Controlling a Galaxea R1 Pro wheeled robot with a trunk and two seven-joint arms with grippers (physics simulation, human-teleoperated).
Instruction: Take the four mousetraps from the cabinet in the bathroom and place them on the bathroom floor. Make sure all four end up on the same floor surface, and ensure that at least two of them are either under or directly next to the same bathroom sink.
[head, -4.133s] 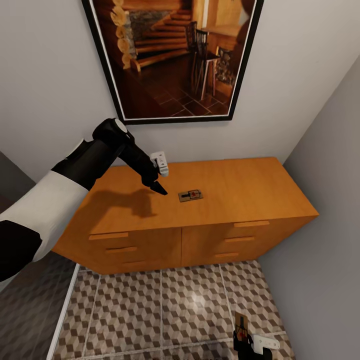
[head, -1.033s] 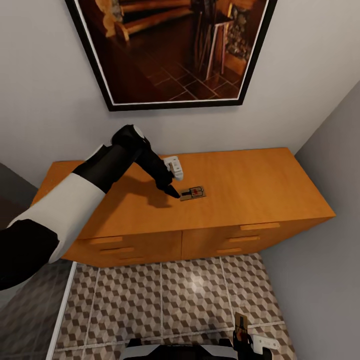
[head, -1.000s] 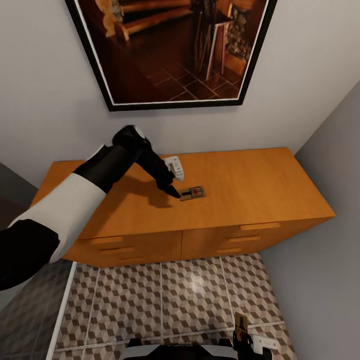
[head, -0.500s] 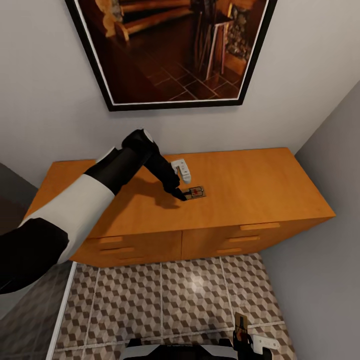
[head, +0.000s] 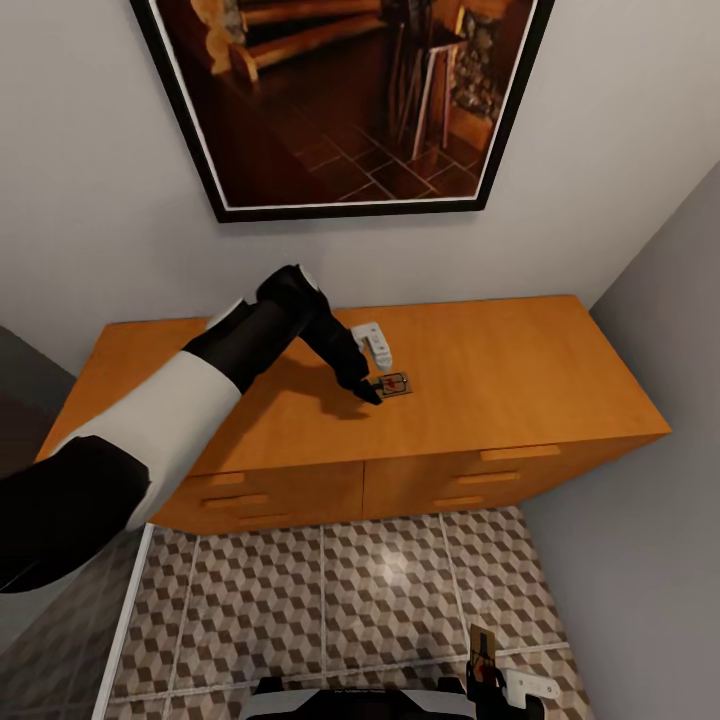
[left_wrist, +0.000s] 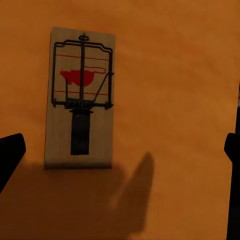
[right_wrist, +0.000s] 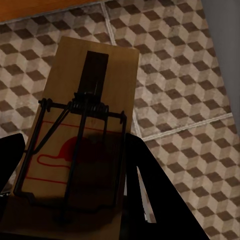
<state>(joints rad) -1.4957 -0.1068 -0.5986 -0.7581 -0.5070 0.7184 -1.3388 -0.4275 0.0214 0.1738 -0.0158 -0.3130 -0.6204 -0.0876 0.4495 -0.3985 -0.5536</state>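
Left wrist view: left pincer (left_wrist: 120, 150) spread over flat tan wooden mousetrap (left_wrist: 80, 97) on smooth orange-brown cabinet top (left_wrist: 175, 75). Right pincer (right_wrist: 75, 200) pinches second wire-framed mousetrap (right_wrist: 82, 130) above cube-patterned tile floor (right_wrist: 185, 75).

**Where Each Thing Lies**

In the head view, the cabinet (head: 480, 400) stands across the middle of the frame, against the back wall, with the framed picture (head: 340, 100) on the wall above it. One mousetrap (head: 393, 385) lies flat on the cabinet top, near the centre of the frame. The left arm comes in from the lower left, and the left gripper (head: 372, 394) is over the left end of this mousetrap. The bathroom floor (head: 330, 610) is in the lower part of the frame, in front of the cabinet drawers. At the lower right edge, the right gripper (head: 487, 678) holds a second mousetrap (head: 483, 648) upright above the floor. A side wall fills the right edge of the frame.
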